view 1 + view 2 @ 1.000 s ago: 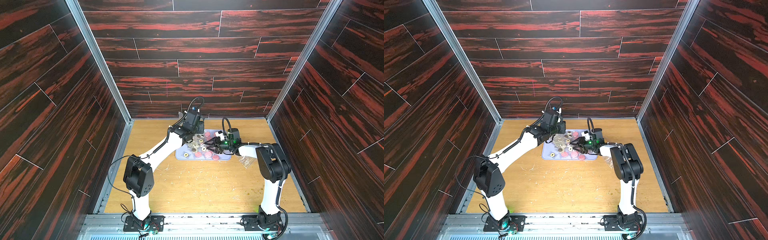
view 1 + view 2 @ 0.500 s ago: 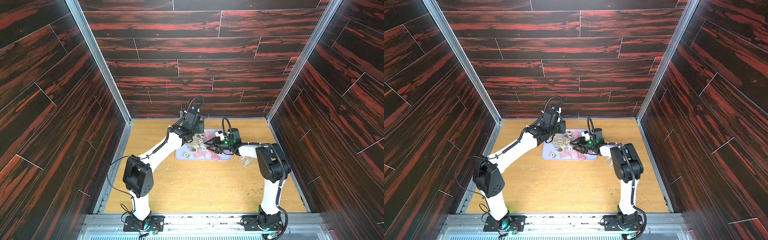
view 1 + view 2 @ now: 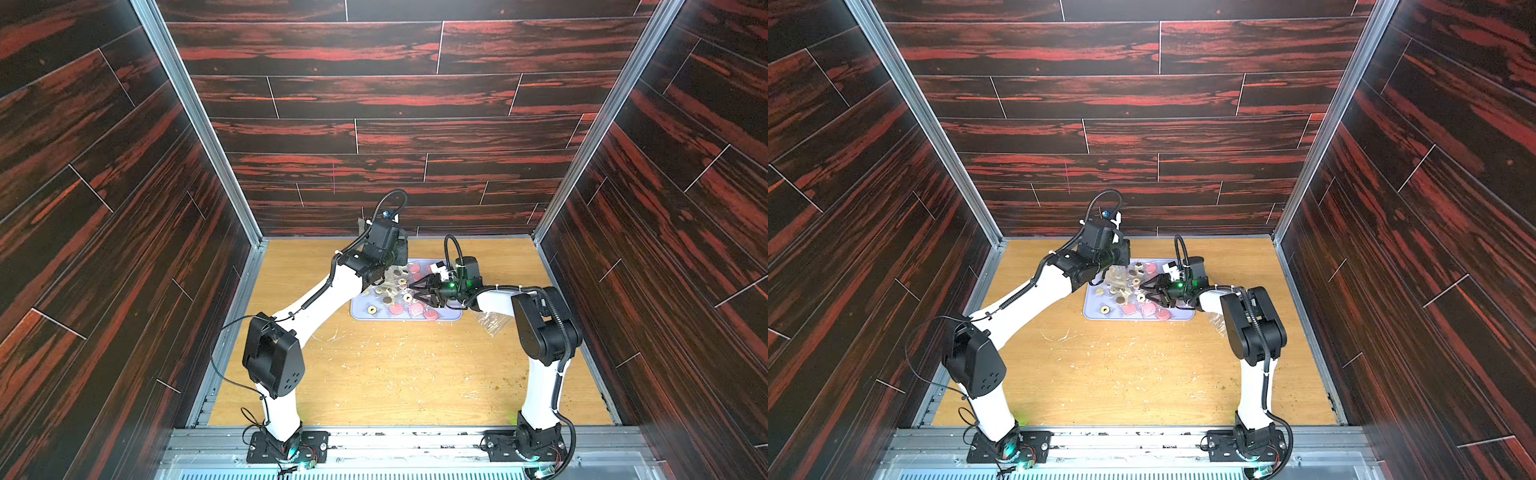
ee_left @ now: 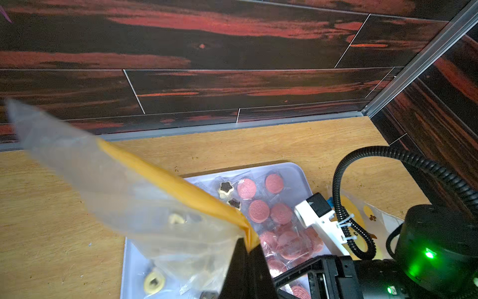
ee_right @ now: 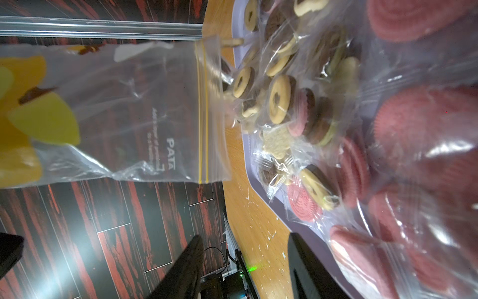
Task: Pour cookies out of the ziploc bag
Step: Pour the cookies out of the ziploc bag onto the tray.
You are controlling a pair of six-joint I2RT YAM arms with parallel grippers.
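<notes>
**Bag held up over tray, cookies lying on tray**

Nearest is the wood counter, w/ pale crumbs scattered over its front and middle part. Further in, just beside the right arm, another clear bag lies flat on the counter, near the tray's right end.

Next comes the pale lilac tray, toward the back of the counter. The cookies lie on it. The pink ones, in clear wrappers, are mostly along the near edge and the right side. The smaller cream and dark-brown ones, some w/ a hole, are more to the left.

The right claw hangs low over the tray and points toward the left arm. Its fingers stand apart w/ nothing btw. them — open, gripping nothing.

Behind it, the left claw is closed on one corner of the ziploc bag. The bag hangs above the tray's far left part, w/ its mouth turned to the cookie heap. A few cream discs show through the film — can't tell if they are inside or behind. There are yellow shapes at the bag's other end, and it is not clear what they are.

Farthest is the dark red-black plank wall.
</notes>
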